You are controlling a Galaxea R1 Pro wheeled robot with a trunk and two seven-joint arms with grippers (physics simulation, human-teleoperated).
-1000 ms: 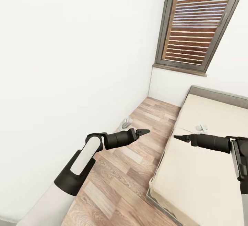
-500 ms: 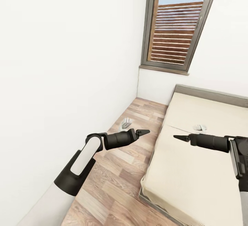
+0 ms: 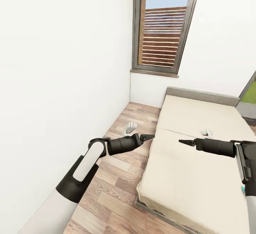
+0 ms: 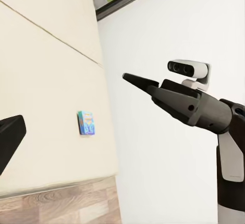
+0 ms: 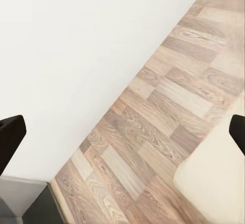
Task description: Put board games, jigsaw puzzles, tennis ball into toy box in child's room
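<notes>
Beige and flat, the bed [image 4: 46, 70] has one game [image 4: 86, 122] lying on it, a small blue box with cartoon art. The left wrist view shows it near the edge of the mattress, lying on its own. In the head view the small pale thing [image 3: 207, 132] just past the right arm is that arm's wrist camera. The other small pale thing [image 3: 129, 128] is the left arm's wrist camera [image 3: 53, 66]. The right gripper [image 3: 183, 142] hangs over the bed with its fingers spread wide and nothing between them. The left gripper [image 3: 149, 136] hangs over the floor beside the bed. It looks spread too and holds nothing. A tall window [image 3: 160, 38] with wood slats is behind the bed. I think the step now is getting close to the bed to pick up a game. To do it well, the robot should roll up to the side of the bed and stop with the box between the two arms. Then one gripper should come down over the box with its fingers apart, one on each side. The box is thin and flat, so the fingers need to go low, right down by the mattress, and squeeze its edges gently.
</notes>
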